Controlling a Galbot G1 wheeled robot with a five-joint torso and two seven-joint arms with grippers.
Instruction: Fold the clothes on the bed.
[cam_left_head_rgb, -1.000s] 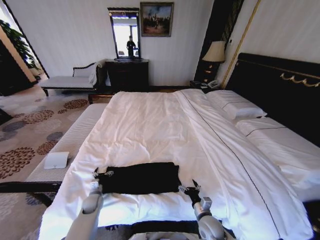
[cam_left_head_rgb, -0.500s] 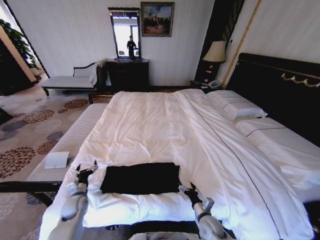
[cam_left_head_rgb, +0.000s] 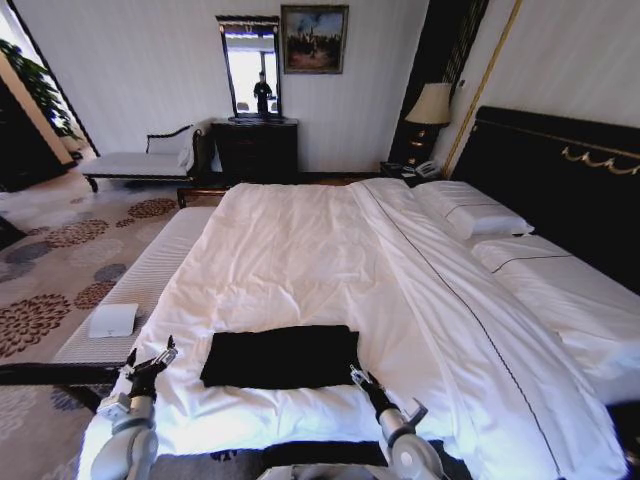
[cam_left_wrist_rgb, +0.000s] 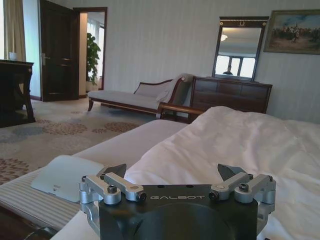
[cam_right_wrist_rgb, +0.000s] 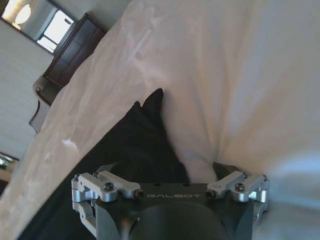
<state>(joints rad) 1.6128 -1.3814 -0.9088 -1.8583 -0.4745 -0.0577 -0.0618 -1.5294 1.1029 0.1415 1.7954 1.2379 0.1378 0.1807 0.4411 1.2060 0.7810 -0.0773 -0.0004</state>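
Nearest the robot, both arms are being held low at the near side of the bed (cam_left_head_rgb: 300, 250). The left pincer (cam_left_head_rgb: 152, 362) is being kept spread & empty, off to the left of the clothes (cam_left_head_rgb: 282, 356), near the duvet's edge, w/ nothing btwn its fingers. The right pincer (cam_left_head_rgb: 362, 384) is likewise being held spread, just beside the shirt's near right corner; in the right wrist view black cloth (cam_right_wrist_rgb: 135, 145) is lying under & ahead of it, but nothing is being pinched.

The clothes are lying as a compact dark rectangle, flat on the white duvet, edges fairly straight. Judged from that, folding is looking mostly or fully done; maybe one more halving is being left, prob. none.

Farther off, the pillows (cam_left_head_rgb: 470, 215) are lying undisturbed.
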